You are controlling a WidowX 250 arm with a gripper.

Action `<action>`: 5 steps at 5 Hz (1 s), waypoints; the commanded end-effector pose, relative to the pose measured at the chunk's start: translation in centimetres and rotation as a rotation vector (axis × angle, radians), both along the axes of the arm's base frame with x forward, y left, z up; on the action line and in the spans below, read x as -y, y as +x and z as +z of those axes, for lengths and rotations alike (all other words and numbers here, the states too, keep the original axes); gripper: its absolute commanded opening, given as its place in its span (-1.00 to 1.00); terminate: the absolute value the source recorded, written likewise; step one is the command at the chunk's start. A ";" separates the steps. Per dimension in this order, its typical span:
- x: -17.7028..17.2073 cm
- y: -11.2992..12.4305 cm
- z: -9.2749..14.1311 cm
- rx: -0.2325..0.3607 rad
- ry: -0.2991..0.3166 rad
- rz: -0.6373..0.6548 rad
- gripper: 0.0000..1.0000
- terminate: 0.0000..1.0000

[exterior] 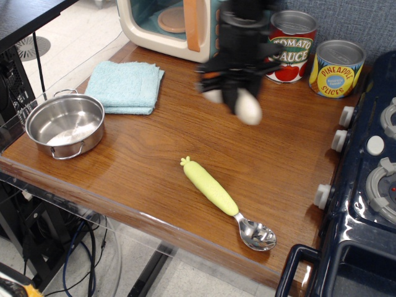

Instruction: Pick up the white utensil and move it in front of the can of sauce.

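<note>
My gripper (234, 93) is shut on the white utensil (248, 109), a small toy mushroom whose white stem sticks out below the fingers; its cap is hidden and the view is motion-blurred. It hangs above the wooden table, just left of and in front of the can of sauce (291, 46), a red-and-white "Tomato Sauce" tin at the back right. The arm hides the can's left edge.
A yellow "Pineapple Slices" can (336, 68) stands right of the sauce can. A spoon with a yellow-green handle (218, 195) lies near the front edge. A steel pot (64, 124) and blue cloth (125, 86) sit left, a toy microwave (173, 25) behind, a toy stove (365, 179) right.
</note>
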State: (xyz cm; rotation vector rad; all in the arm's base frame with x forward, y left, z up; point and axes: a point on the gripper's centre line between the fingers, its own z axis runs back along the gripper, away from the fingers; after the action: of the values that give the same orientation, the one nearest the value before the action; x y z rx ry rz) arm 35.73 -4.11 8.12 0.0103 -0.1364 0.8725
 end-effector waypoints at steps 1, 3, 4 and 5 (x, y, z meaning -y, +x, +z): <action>4.8 4.5 0.4 0.054 -0.039 -0.081 -1.00 -1.00; 5.0 6.5 -1.2 0.069 -0.027 -0.094 -1.00 -1.00; 5.1 7.3 -2.2 0.062 -0.025 -0.113 -1.00 -1.00; 5.5 7.3 -3.4 0.055 -0.028 -0.148 -1.00 -1.00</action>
State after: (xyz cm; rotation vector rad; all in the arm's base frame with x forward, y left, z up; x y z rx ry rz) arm 43.05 -9.06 2.22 -0.0134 -0.1268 0.7377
